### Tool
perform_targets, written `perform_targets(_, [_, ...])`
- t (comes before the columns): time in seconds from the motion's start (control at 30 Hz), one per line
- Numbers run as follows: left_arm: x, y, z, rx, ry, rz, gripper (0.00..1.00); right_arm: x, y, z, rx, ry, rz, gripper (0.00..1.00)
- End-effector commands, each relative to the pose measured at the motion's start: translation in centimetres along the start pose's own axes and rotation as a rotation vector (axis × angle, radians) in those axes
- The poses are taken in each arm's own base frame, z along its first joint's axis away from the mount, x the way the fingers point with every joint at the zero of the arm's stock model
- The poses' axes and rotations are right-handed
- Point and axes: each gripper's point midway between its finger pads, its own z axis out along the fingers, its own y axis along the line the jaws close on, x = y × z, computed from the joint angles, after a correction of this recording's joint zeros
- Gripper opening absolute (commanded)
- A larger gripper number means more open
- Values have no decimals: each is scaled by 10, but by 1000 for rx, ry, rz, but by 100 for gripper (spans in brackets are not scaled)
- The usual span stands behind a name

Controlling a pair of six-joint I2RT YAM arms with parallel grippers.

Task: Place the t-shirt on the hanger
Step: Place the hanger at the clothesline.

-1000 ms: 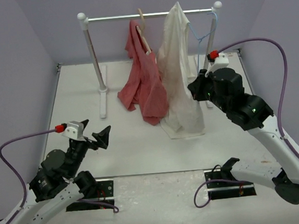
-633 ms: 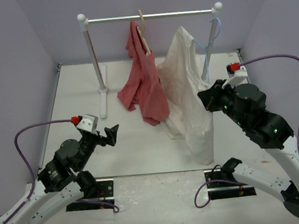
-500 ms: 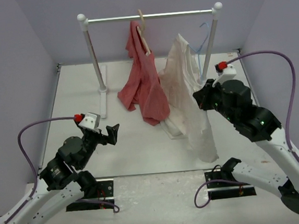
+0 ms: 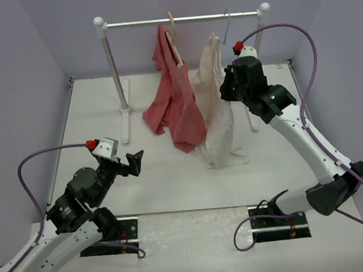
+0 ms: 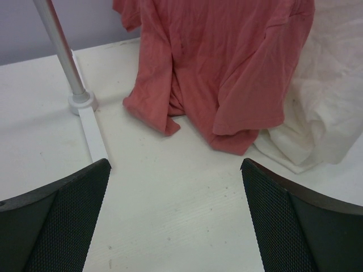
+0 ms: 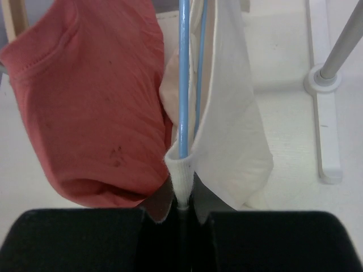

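The cream t-shirt (image 4: pixel 213 101) hangs from my raised right gripper (image 4: pixel 226 86), and its hem bunches on the table. The light-blue wire hanger (image 4: pixel 225 27) rises from the gripper to the rail; whether its hook rests on the rail I cannot tell. In the right wrist view the hanger (image 6: pixel 183 85) runs down into the t-shirt's ribbed collar (image 6: pixel 182 173), and my right gripper (image 6: pixel 182 207) is shut on collar and wire together. My left gripper (image 4: pixel 130 163) is open, high over the table at the near left. Nothing lies between its fingers (image 5: pixel 295 226).
A red-pink garment (image 4: pixel 175 98) hangs on a pale wooden hanger (image 4: pixel 173 38) from the white rail (image 4: pixel 140 23), touching the t-shirt's left side. The rack's posts (image 4: pixel 113 65) stand on flat feet (image 5: pixel 93 136). Lilac walls close in on three sides.
My right arm has swung back toward the rail, carrying t-shirt and hanger; the hook shifted left from beside the right post. The t-shirt hangs straighter. My left arm sank slightly.
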Motion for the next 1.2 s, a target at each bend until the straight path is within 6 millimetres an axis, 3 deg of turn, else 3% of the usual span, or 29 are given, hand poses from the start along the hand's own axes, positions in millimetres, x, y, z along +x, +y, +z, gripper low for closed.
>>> perform_targets(0.0, [-7,2,0,-12,-46,-33,100,-66,22,-23,-86,-200,47,0])
perform_targets(0.13, [-6,1,1,-8,-42,-30,100,-79,24,-17,-85,-213,32,0])
perform_targets(0.27, [-6,2,0,-8,-43,-31,100,-80,23,4,-80,-175,8,0])
perform_targets(0.47, [-7,3,-1,-10,-53,-34,100,-53,15,36,-50,-110,-16,0])
perform_targets(0.87, [-5,-1,-1,11,-50,-30,100,-14,7,57,-53,-62,-27,3])
perform_targets(0.93, [-5,-1,-1,11,-50,-30,100,-7,7,57,-69,-52,-27,37])
perform_targets(1.03, [-4,-1,-1,11,-48,-29,100,-1,7,51,-87,-40,-30,71])
perform_targets(1.17, [-4,0,0,7,-44,-27,100,-12,0,22,-75,-79,-26,75])
